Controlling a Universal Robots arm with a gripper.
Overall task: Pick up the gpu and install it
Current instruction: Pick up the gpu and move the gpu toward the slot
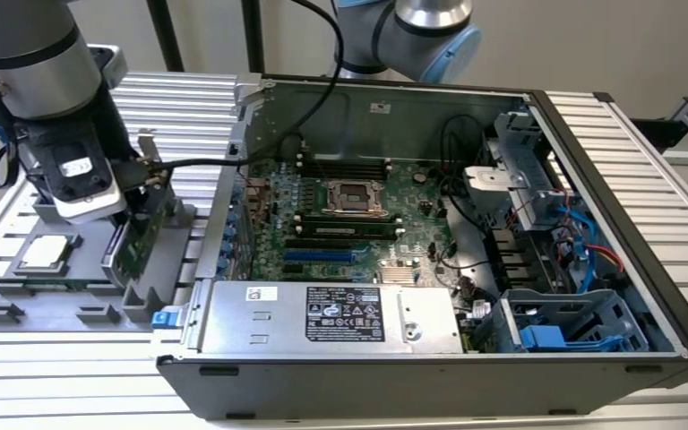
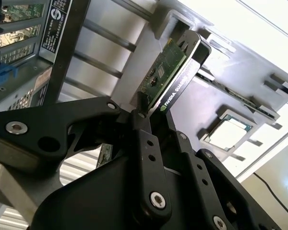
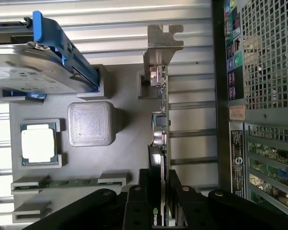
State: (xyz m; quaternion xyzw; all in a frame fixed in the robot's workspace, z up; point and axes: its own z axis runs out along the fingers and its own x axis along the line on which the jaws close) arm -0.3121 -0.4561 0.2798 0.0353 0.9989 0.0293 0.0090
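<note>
The gpu (image 1: pixel 129 251) stands on edge in a slot of the grey parts tray (image 1: pixel 33 305), on the exterior view's left beside the open computer case (image 1: pixel 607 179). Its green board (image 2: pixel 168 72) and black cover show in the second wrist view. In the first wrist view the gpu (image 3: pixel 159 139) runs edge-on, with its silver end bracket (image 3: pixel 161 43) at the far end. My gripper (image 1: pixel 141 202) comes down from above and is shut on the card's middle, a black finger on either face in both wrist views (image 2: pixel 141 115) (image 3: pixel 161 191).
The tray also holds a square silver processor chip (image 3: pixel 38 146), a hard drive in a blue frame (image 3: pixel 29 72) and a memory stick (image 3: pixel 67 183). Inside the case lie the motherboard (image 1: pixel 344 215), blue expansion slots (image 1: pixel 320 255) and a silver power supply (image 1: pixel 332 313). The case wall stands close beside the card.
</note>
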